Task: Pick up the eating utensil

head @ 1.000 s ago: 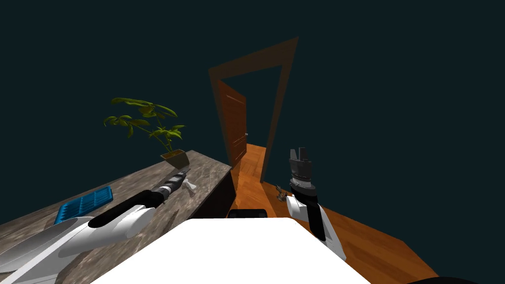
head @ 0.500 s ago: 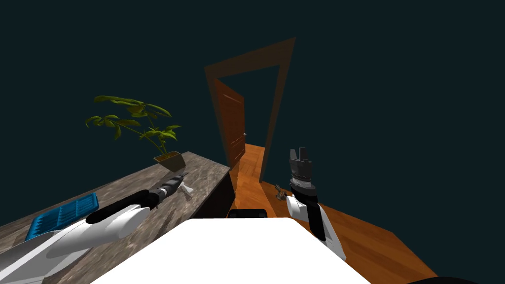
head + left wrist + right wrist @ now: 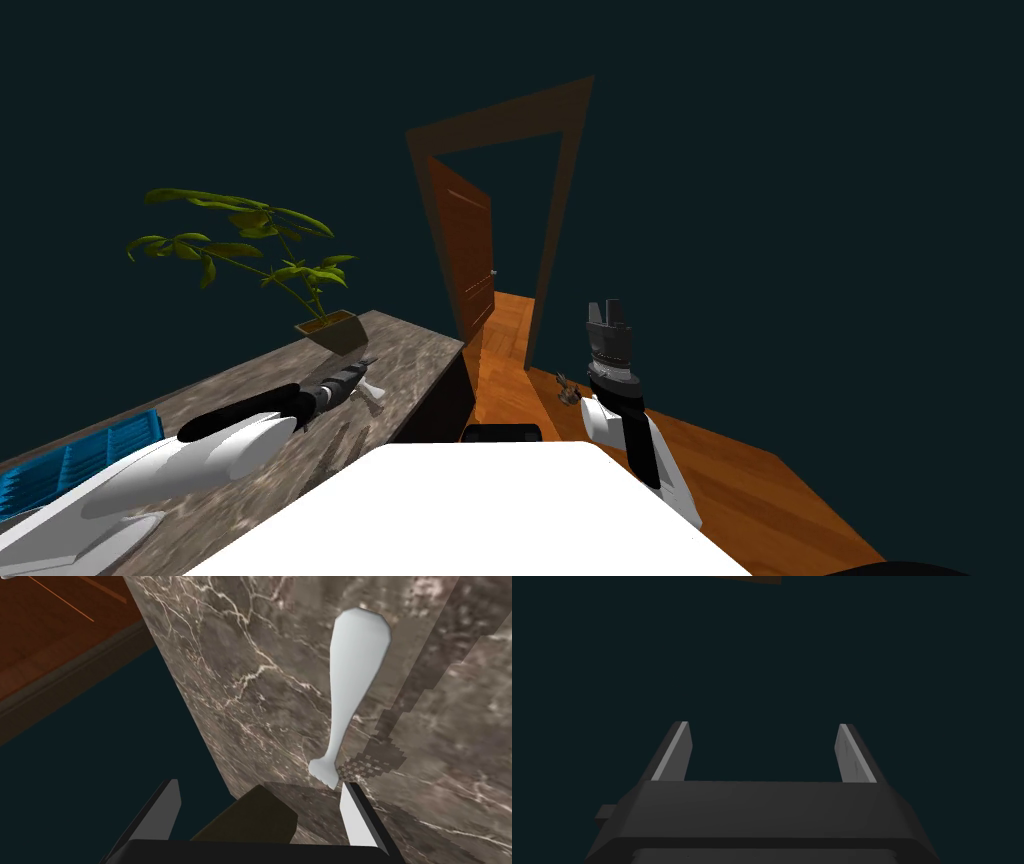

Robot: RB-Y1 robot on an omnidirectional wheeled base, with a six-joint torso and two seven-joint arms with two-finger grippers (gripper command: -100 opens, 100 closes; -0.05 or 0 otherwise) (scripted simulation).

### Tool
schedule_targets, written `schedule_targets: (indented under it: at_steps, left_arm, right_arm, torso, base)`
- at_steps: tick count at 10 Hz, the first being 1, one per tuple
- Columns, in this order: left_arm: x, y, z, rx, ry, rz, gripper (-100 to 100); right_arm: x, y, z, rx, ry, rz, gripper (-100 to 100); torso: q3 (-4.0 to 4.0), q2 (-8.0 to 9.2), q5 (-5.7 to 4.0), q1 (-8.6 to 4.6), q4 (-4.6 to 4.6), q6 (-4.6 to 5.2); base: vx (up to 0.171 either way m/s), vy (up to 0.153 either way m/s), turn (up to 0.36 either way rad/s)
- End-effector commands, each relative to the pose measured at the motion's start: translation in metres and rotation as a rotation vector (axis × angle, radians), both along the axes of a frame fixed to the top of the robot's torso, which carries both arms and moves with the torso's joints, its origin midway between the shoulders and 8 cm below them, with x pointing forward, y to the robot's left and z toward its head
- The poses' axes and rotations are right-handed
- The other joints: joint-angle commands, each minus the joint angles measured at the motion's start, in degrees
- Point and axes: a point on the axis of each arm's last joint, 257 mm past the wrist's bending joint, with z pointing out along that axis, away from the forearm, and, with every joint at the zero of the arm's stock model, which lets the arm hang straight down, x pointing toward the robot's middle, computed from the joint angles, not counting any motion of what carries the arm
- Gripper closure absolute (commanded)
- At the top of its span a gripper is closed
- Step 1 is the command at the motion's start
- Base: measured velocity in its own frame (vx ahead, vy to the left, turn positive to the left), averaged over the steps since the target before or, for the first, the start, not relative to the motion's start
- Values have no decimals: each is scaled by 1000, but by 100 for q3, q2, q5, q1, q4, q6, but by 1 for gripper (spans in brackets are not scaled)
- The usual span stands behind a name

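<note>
Marbled brown-grey with pale veins: found the countertop running from the lower left of the head view up to just left of centre. Saw an orange-brown wooden floor at the lower right, reaching back through a doorframe near the middle, with a brown door standing open inside it. Noted a leafy green plant in a small pot at the far end of the countertop, left of centre, and a blue ridged tray low at the left edge. Found the left arm stretched over the countertop, the left gripper just below the pot and right beside the utensil. In the left wrist view, saw the left gripper spread wide and holding nothing, one finger over the marble, the other out past the countertop's edge. Saw the white utensil lying flat on the marble near that edge, broad end away from the gripper, thin end just beside the tip of the finger over the marble; could not tell whether touching. Found the right gripper raised upright right of centre in the head view, over the floor, well apart from the utensil; in the right wrist view saw the right gripper spread open and empty. Noted a small greyish object on the floor just left of that arm, too small to name.
</note>
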Motion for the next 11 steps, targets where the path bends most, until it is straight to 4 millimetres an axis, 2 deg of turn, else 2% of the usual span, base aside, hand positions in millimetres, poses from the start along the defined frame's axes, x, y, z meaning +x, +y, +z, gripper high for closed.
schedule_targets:
  at_steps: [1, 11]
  left_arm:
    - [-9, 4, -7, -12, 55, 5, -100]
    - [-61, 15, -38, -85, 344, 25, -100]
  right_arm:
    - [0, 0, 0, 0, 0, 0, 0]
    - [0, 0, 0, 0, 0, 0, 0]
  torso:
    - [0, 0, 0, 0, 0, 0]
    - [-1, -2, 1, 3, 0, -1]
  base:
    - [8, 8, -103]
    - [14, 16, -73]
